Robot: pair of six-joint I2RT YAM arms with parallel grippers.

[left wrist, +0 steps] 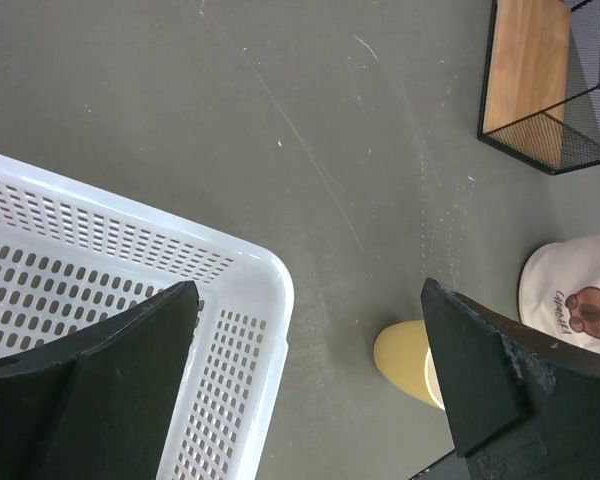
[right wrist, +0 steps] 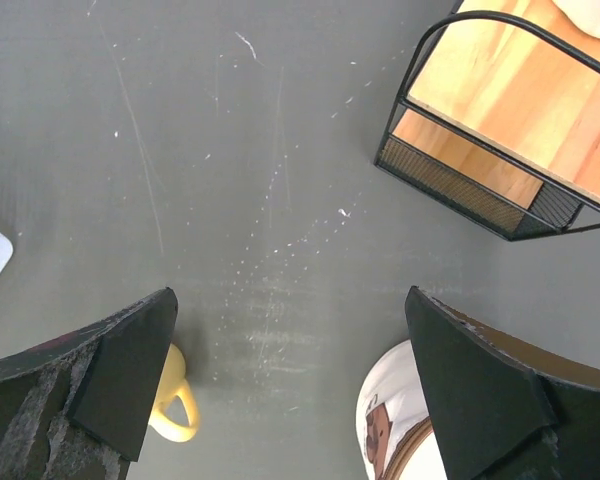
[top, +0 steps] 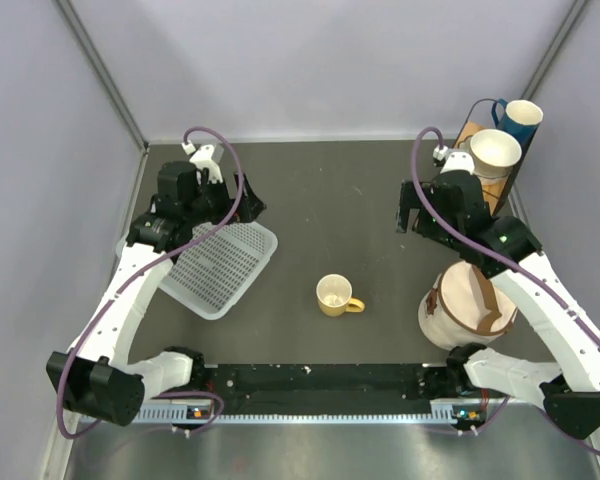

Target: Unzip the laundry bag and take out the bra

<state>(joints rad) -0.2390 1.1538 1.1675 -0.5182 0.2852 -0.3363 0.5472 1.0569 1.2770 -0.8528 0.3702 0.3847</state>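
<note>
The laundry bag is showing soft cream cloth with brown trim. The basket is looking like smooth white perforated plastic. The mug is gleaming glossy yellow. The table is lying matt grey, finely scratched. The rack is pairing thin black metal wire with pale smooth wood

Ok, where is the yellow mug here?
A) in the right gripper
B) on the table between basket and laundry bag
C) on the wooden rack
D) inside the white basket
B: the yellow mug stands on the table, white basket to its left, laundry bag to its right, touching neither.
</note>
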